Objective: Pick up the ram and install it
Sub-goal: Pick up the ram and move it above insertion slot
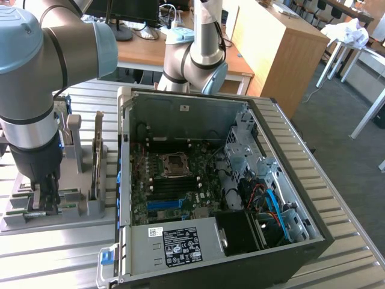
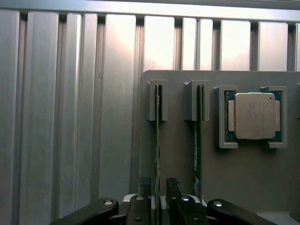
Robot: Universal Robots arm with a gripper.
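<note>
wrist view: ram on edge, vertical

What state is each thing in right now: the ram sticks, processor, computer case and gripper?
ram: on edge in its slot of the holder, not lifted.
second stick: on edge in the neighbouring slot, untouched.
processor: lying flat in its pocket.
computer case: open, motherboard exposed.
gripper: low over the ram.
</note>
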